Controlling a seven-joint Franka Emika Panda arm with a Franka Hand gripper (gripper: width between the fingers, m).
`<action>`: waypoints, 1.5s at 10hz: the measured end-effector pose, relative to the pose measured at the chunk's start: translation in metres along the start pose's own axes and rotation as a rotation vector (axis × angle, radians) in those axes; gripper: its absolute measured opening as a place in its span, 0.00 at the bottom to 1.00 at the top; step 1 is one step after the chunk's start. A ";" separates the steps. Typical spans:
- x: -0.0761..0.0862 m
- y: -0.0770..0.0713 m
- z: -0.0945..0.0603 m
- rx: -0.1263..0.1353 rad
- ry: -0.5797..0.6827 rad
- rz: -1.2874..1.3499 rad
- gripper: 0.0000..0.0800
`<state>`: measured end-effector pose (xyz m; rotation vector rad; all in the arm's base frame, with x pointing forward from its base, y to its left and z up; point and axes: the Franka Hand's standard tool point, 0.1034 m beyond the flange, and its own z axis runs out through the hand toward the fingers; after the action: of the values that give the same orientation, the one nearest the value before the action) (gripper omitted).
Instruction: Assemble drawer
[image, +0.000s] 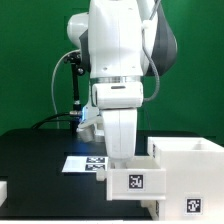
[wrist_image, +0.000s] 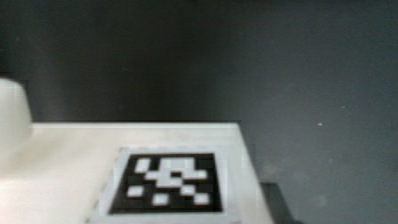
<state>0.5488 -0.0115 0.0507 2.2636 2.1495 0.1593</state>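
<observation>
Exterior view: white arm fills the middle of the frame, reaching down over the black counter (image: 30, 150). The tool (image: 122, 158) itself is hidden behind the arm's last link and a small white tray (image: 133, 181), so can't tell if it's open, closed or gripping anything. The tray sits right below/in front of the tool, tagged face toward the camera, tag (image: 135, 182) approx. centred on that face. Whether the tool actually touches the tray: can't tell.

Just beside the tool, on the exterior view's right, stands the large boxy housing (image: 190, 170), open top, w/ a tag low on its front. Tray and housing look touching or nearly so; exact contact unclear.

Behind the tool, flat on the counter, lies the marker board (image: 82, 163), partly covered by the arm.

Wrist view: blurry. A white flat surface w/ one black-and-white tag (wrist_image: 167, 181) lies close under the tool, dark counter beyond it. No fingers visible here. A rounded white edge shows at the frame's side; can't identify it.
</observation>
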 end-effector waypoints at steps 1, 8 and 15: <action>-0.007 -0.002 0.000 0.003 0.000 0.011 0.05; 0.004 -0.011 -0.001 -0.004 0.003 0.000 0.05; 0.027 -0.006 -0.002 -0.008 0.006 0.091 0.05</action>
<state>0.5439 0.0158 0.0540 2.3610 2.0455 0.1754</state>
